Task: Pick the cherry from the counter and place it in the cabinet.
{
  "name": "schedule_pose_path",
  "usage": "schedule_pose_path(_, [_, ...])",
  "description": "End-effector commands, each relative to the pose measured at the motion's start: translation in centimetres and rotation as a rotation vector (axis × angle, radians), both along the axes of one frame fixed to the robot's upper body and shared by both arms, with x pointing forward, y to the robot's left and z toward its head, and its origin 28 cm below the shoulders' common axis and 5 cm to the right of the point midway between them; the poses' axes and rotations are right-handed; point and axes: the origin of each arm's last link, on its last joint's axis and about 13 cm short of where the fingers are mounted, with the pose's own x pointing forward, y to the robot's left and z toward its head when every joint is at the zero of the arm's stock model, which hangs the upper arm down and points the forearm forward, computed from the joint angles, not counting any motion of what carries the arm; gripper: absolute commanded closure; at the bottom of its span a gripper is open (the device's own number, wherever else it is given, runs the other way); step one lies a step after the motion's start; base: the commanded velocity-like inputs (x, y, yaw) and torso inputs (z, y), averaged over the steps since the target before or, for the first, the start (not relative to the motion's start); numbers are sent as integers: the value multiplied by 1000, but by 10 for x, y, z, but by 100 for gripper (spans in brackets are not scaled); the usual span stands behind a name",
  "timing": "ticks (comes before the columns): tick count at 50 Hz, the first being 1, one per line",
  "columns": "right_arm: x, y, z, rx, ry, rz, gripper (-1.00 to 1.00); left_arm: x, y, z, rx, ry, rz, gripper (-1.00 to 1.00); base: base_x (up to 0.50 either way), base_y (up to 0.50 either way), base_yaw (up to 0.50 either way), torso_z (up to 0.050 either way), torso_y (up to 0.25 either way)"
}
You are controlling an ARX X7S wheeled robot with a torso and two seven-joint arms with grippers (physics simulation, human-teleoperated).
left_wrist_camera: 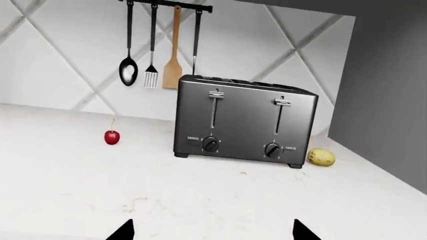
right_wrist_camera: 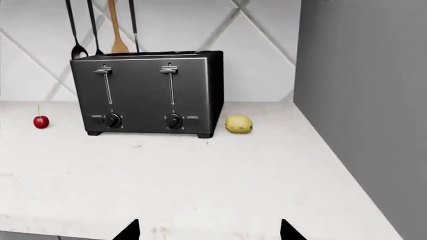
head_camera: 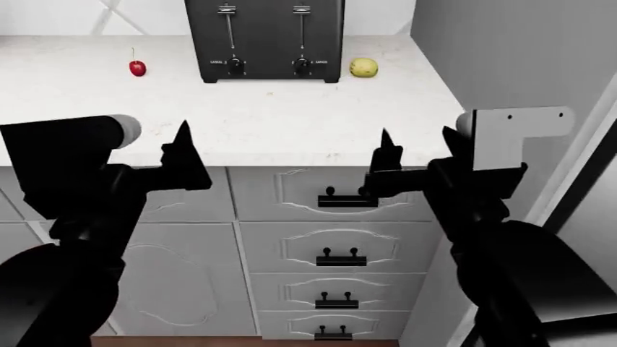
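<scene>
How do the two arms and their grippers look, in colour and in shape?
Both arms are matte black and bulky. The left arm has a rounded pale grey cap near its end; the right arm carries a flat white bracket with small holes. The left gripper and the right gripper are black, with thin pointed fingers like spikes. No cables or markings are visible.

Bright, even, sharp renders; soft shadow under the toaster [left_wrist_camera: 244, 121].
</scene>
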Motion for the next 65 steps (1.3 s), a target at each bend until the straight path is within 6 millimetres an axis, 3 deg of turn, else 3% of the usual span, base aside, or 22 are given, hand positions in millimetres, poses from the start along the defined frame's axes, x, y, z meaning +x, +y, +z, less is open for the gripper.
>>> schedule_pose_path(1, [3, 0, 11, 7, 7, 8, -100, -2, 3, 9, -9, -8, 2, -100, 0, 0, 0, 0, 0])
schedule_pose_path(36, [-3, -2, 9, 8, -25, -4, -100, 1, 1, 4, 35, -18, 24, -100, 0, 0, 0, 0, 0])
schedule_pose_path(65, [-3, -1, 3, -7, -4, 45, -100, 0, -2, 2, 32, 8, 11, -100, 0, 0, 0, 49, 0])
